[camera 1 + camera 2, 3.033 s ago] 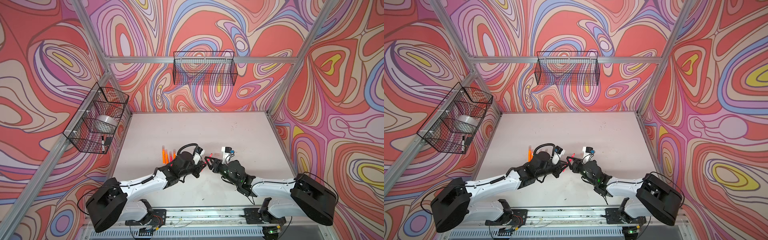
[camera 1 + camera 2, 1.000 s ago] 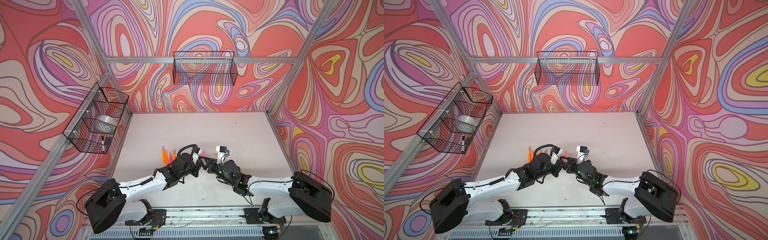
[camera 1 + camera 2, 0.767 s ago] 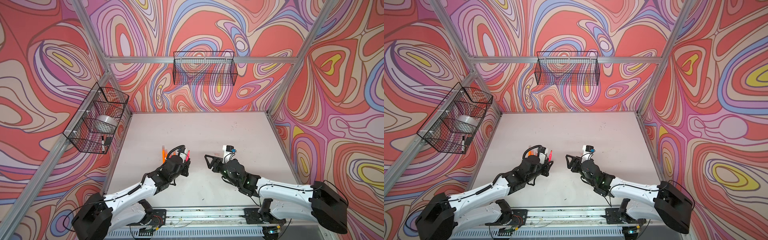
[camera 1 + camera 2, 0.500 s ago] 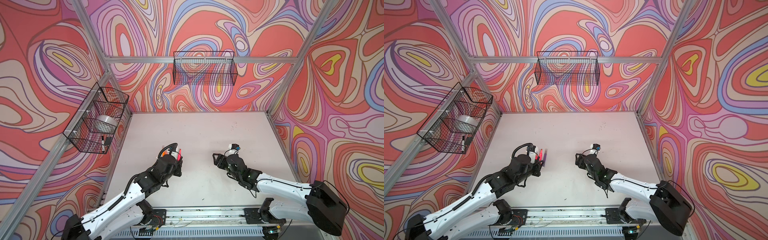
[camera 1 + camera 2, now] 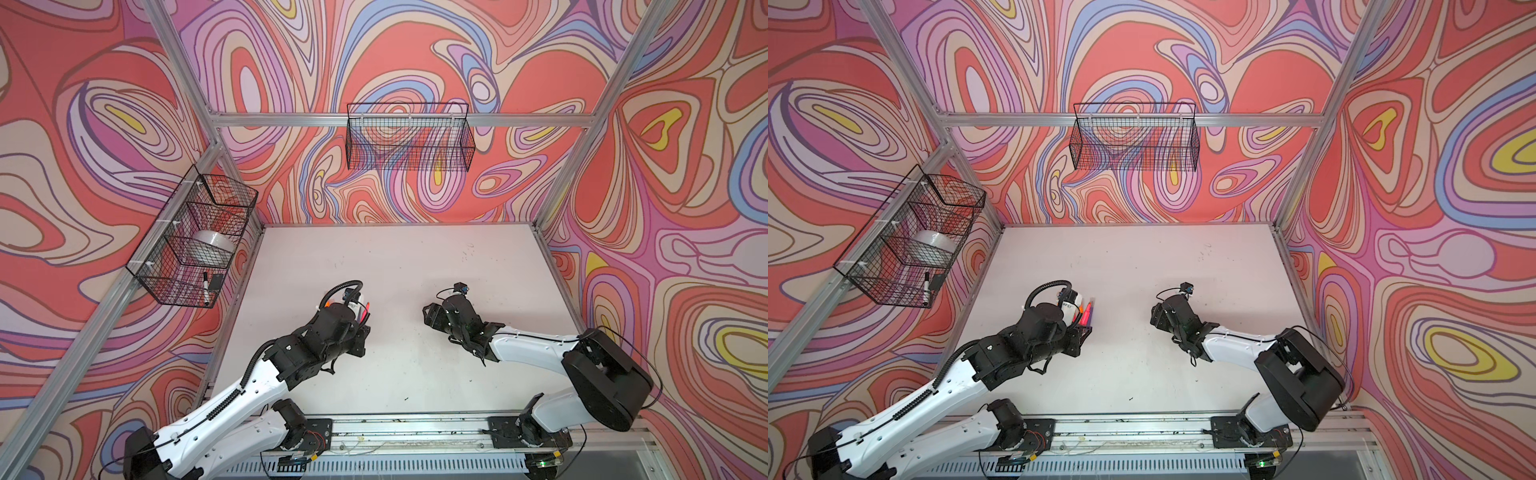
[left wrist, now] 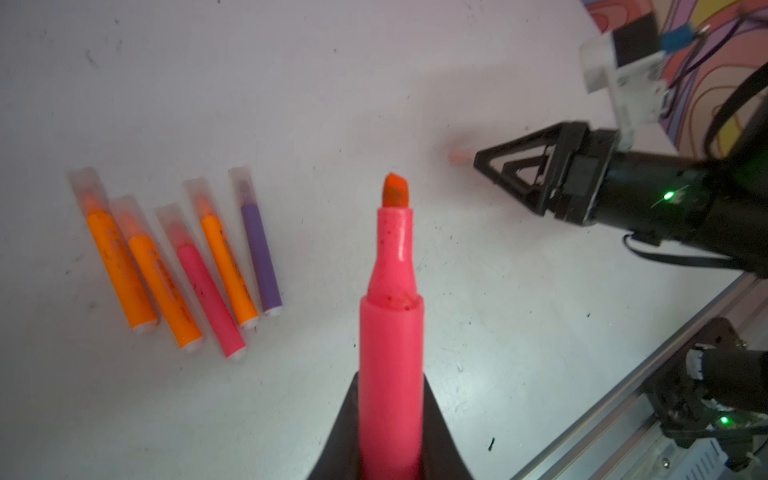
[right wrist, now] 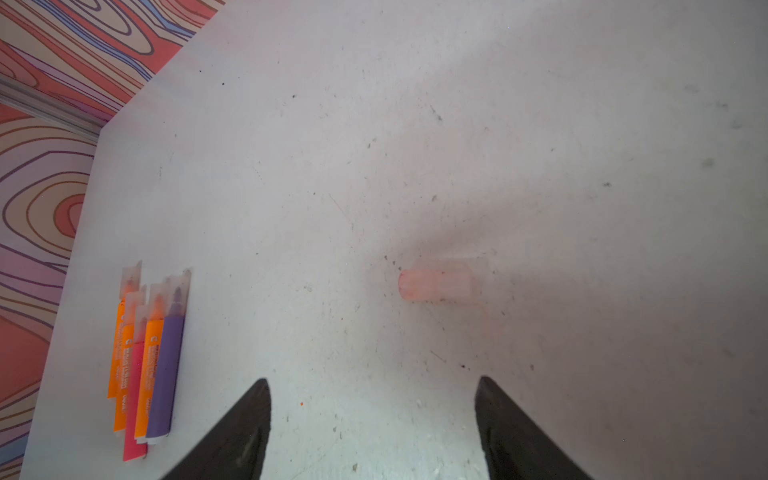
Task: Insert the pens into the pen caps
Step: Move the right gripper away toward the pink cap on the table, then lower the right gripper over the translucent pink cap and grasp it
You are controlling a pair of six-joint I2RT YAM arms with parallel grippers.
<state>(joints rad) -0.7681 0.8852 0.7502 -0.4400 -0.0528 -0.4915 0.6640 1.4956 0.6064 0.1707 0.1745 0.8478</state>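
your left gripper (image 6: 390,415) is clamped on a pink pen (image 6: 390,316). the pen's bare, orange-stained tip points away from the wrist, held above the table (image 6: 374,83). your right gripper (image 7: 372,380) hangs over the table with its fingers spread wide and nothing between them. just ahead of it a single clear pinkish cap (image 7: 436,284) lies on its side on the table, apart from both fingers. off toward the left wall, five other pens (image 6: 183,257) lie side by side on the table: three orange, one pink, one purple, each wearing a clear cap. in both top views the two arms sit apart, the left one low over that row of pens. a wire basket (image 5: 191,249) hangs on the left wall.
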